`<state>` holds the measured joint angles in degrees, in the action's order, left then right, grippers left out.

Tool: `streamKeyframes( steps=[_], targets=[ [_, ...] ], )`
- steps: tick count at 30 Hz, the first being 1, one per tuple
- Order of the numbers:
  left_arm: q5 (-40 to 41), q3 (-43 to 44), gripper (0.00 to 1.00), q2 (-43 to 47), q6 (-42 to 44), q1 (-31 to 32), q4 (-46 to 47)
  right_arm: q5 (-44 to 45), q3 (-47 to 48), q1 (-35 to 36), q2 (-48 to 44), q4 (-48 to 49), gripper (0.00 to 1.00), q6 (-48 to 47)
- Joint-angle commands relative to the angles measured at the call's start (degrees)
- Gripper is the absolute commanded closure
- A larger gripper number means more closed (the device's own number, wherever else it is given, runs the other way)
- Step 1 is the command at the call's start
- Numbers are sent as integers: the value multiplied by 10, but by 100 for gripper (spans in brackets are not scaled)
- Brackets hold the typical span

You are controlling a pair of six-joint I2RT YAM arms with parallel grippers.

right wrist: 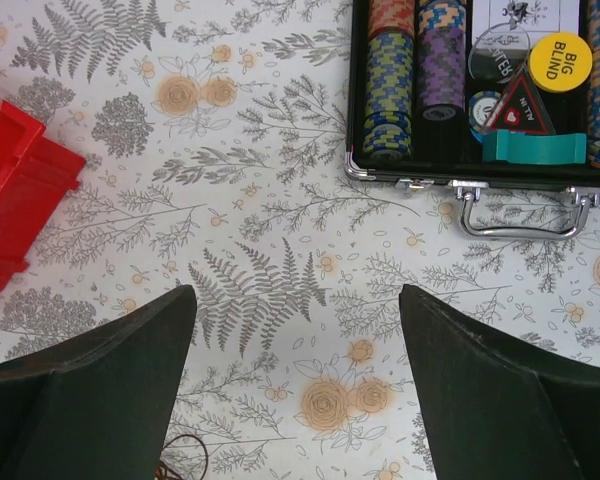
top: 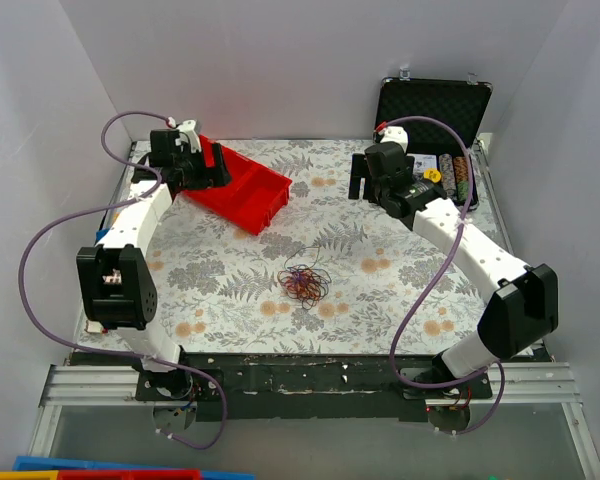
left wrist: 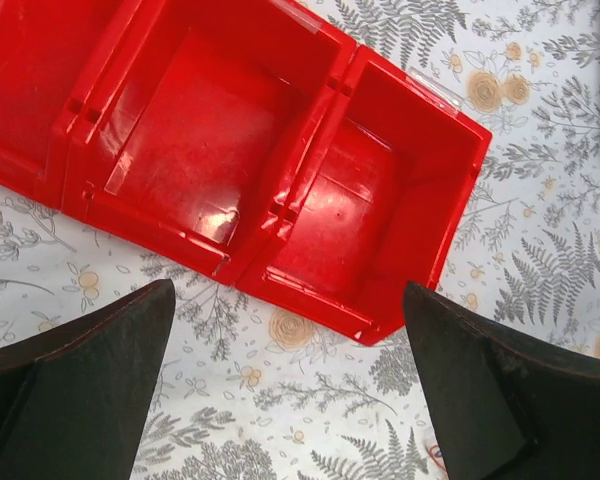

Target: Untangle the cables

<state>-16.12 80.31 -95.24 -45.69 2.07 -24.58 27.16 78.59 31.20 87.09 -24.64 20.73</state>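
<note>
**Q:** What bounds the working area?
**A:** The counter [top: 230, 290], covered in a fern-and-flower print, is closed in by white walls [top: 300, 60] at left, back and right. The left arm [top: 130, 225] and right arm [top: 470, 245] are bolted at its near edge.

**Q:** What stands in the far corners?
**A:** One red bin [top: 242, 188] sits at far left, with three compartments showing in the left wrist view. One open black case [top: 435, 100] sits at far right, holding stacked chips [right wrist: 390, 80], with its metal handle [right wrist: 520, 215] on the side toward the open counter.

**Q:** And the hands?
**A:** The left hand [left wrist: 290, 400] hangs at the bin, released, with nothing between its fingers. The right hand [right wrist: 295, 390], beside the case, is likewise spread and grips nothing.

**Q:** Where are the cables?
**A:** The cables [top: 304, 282] form one loose bundle of red-orange, purple and dark strands. It lies near the counter's middle, well apart from bin, case and both hands, with printed cloth showing on every side.

**Q:** Any legible writing?
**A:** One yellow disc [right wrist: 560, 60] in the case reads "BIG BLIND".
</note>
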Motion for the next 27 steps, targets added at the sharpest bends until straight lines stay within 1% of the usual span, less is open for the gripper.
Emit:
streamKeyframes(
  steps=[1, 5, 8, 11, 16, 20, 23, 24, 25, 27],
  targets=[
    [18, 58, 2, -40, 21, -1, -5, 15, -19, 3, -22, 28, 9, -9],
    [27, 117, 2, -112, 55, 0, -7, 11, -38, 7, -24, 18, 8, 3],
    [40, 176, 2, -170, 72, -1, -11, 8, -78, 17, -41, 35, 8, 4],
    [67, 234, 2, -224, 92, 0, -13, 5, -115, 26, -69, 62, 8, -3],
    [122, 324, 2, -313, 134, 0, -13, -3, -143, 46, -98, 72, 7, -17],
    [145, 358, 2, -357, 151, -1, -11, -9, -160, 55, -115, 82, 7, -23],
    [147, 361, 2, -373, 151, 0, -6, -11, -163, 60, -122, 82, 7, -24],
    [147, 354, 4, -375, 151, 0, 0, -12, -164, 60, -124, 82, 7, -25],
    [147, 347, 9, -375, 150, -1, 4, -13, -164, 62, -125, 82, 7, -27],
    [146, 328, 26, -372, 148, -1, 12, -12, -167, 62, -126, 83, 8, -27]
  ],
)
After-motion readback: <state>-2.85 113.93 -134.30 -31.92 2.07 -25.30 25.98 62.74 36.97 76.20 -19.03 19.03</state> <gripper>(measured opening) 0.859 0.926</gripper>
